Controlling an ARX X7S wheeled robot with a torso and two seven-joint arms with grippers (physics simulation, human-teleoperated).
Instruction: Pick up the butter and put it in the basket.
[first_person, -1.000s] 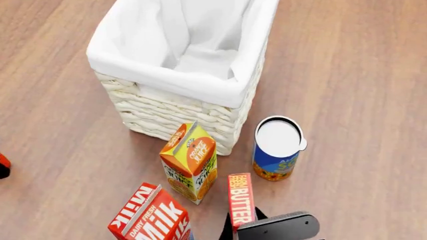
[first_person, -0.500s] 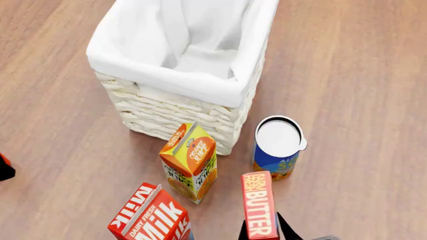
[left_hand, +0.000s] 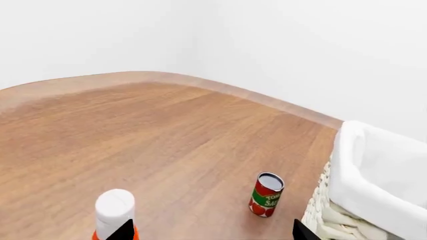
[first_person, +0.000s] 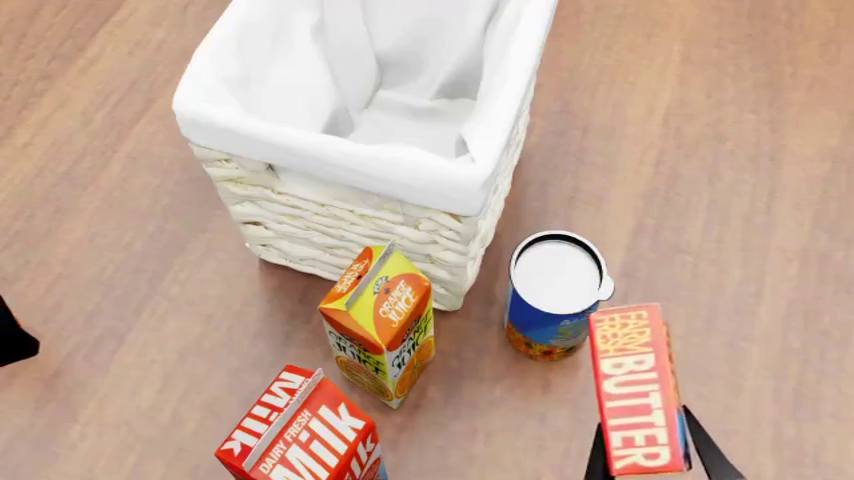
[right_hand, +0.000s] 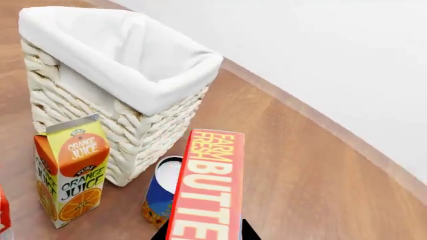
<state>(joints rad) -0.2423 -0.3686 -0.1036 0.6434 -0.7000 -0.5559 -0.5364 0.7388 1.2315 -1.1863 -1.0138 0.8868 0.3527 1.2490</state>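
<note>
The butter (first_person: 637, 389), a slim red box with white "BUTTER" lettering, is held upright in the air at the lower right, in front of the blue can. My right gripper (first_person: 643, 462) is shut on its lower end; only the black fingertips show. In the right wrist view the butter (right_hand: 208, 190) fills the foreground, with the basket (right_hand: 100, 95) beyond it. The cream wicker basket (first_person: 350, 215) with its white liner stands at the top centre, open. My left gripper (left_hand: 210, 235) is open and empty, far to the left; a dark piece of it (first_person: 11, 335) shows at the head view's left edge.
An orange juice carton (first_person: 380, 322) stands just in front of the basket. A blue can (first_person: 554, 298) stands to its right, a red milk carton (first_person: 304, 432) at the bottom. In the left wrist view a tomato can (left_hand: 267, 194) stands beside the basket, and a white-capped bottle (left_hand: 114, 210) is close.
My right gripper has lifted the butter and carried it rightward, from beside the juice carton to in front of the blue can. The dark left-arm piece at the left edge shifted slightly.
</note>
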